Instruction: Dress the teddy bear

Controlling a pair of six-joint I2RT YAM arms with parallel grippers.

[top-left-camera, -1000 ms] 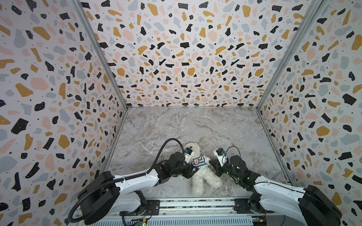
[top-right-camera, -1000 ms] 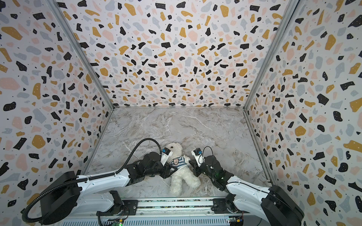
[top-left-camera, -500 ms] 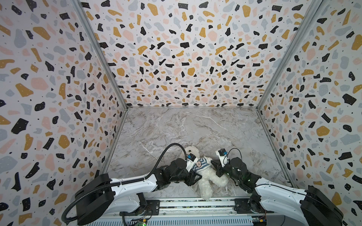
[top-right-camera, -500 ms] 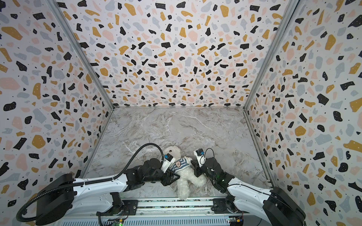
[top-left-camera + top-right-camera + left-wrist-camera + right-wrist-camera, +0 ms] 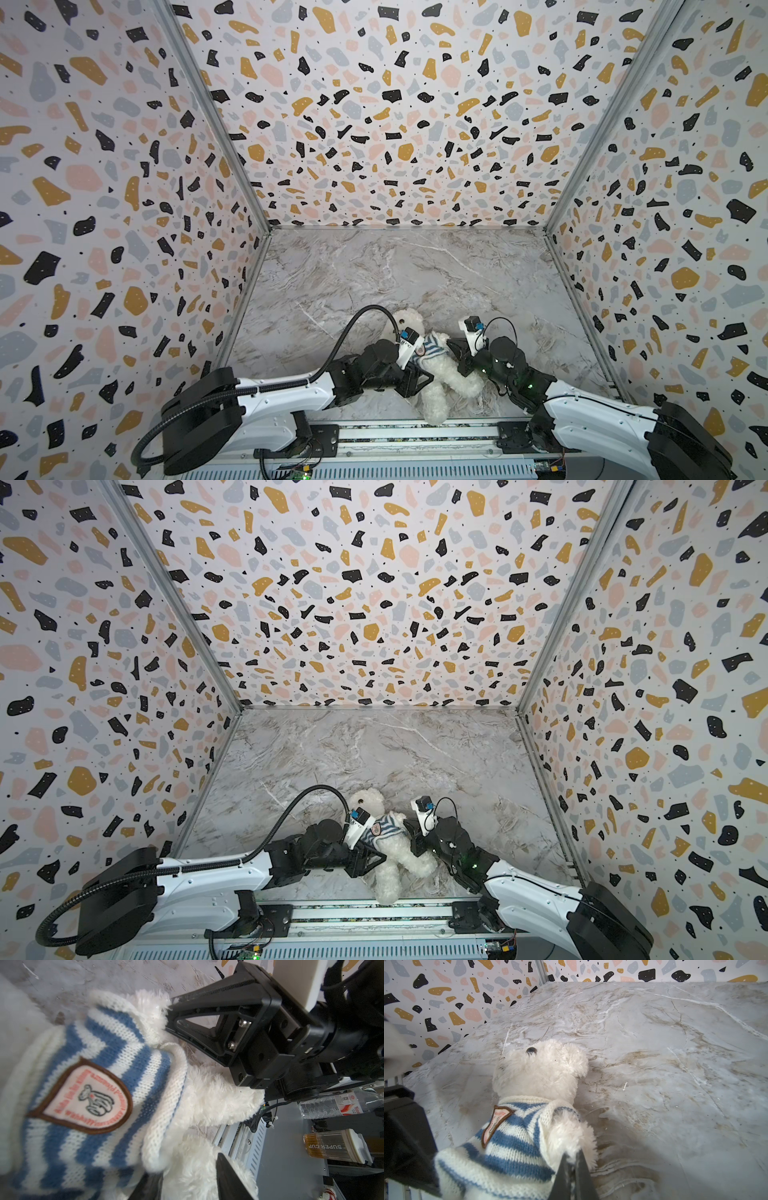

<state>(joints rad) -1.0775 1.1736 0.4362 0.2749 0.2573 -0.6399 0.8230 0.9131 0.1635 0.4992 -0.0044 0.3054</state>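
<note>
The teddy bear (image 5: 437, 376) (image 5: 388, 854) lies on its back near the front rail, head (image 5: 542, 1072) toward the back wall. It wears the blue-and-white striped shirt (image 5: 431, 351) (image 5: 104, 1118) with the badge (image 5: 87, 1095) over its chest. My left gripper (image 5: 419, 380) (image 5: 187, 1167) reaches in from the left below the shirt hem, its jaws open against the fluffy lower body. My right gripper (image 5: 451, 348) (image 5: 572, 1158) is shut on the fur of the bear's arm, which pokes out of the shirt sleeve; in the left wrist view its tip is the right gripper (image 5: 169, 1012).
Terrazzo walls (image 5: 124, 249) close in the marble floor (image 5: 415, 270) on three sides. The metal rail (image 5: 415, 432) runs along the front, and one bear leg reaches it. The left arm's cable (image 5: 365, 313) loops beside the bear's head. A cup (image 5: 332, 1147) and bottle (image 5: 332, 1103) stand beyond the rail.
My left gripper has shifted right and toward the front along the bear's body. The bear's legs have swung nearer the rail. The right gripper has stayed on the arm.
</note>
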